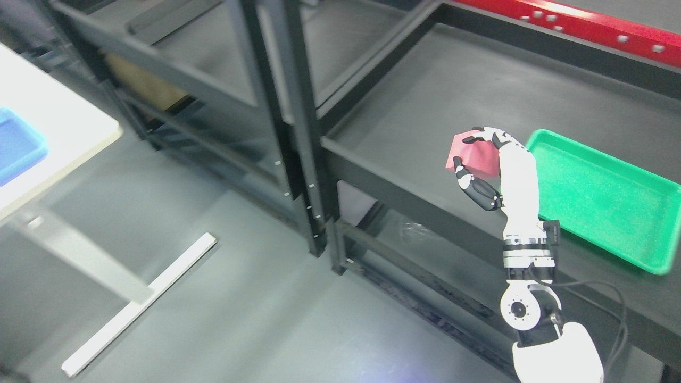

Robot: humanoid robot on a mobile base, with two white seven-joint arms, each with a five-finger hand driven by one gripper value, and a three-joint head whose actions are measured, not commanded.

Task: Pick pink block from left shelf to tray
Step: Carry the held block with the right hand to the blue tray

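Step in hand: you are carrying the pink block (475, 155) toward the green tray (604, 199); the grasp looks made, the placing is not yet done.
Right hand: your right hand (492, 167) is clamped on the block, fingers (479, 136) hooked over its far top edge and the thumb pressing its near side.
Block position: it is held up over the dark shelf (425, 106), just left of the tray's left rim, and it appears clear of the shelf surface.
Tray position: it lies on the same shelf deck, to the right of the hand, tilted in the picture, with nothing in it.
How to do it well: keep the block high enough to pass over the raised rim, travel right until it sits above the tray's floor, then lower before you loosen the fingers.
Watch for: the hold looks to be a pinch at the block's edges, so move without jerks; it could pivot.
Left arm: not in the picture.
Count of blocks: one.
Count of trays: one green, plus one blue bin (16, 143) on the white table (64, 119) at far left.
Count of hands showing: one.
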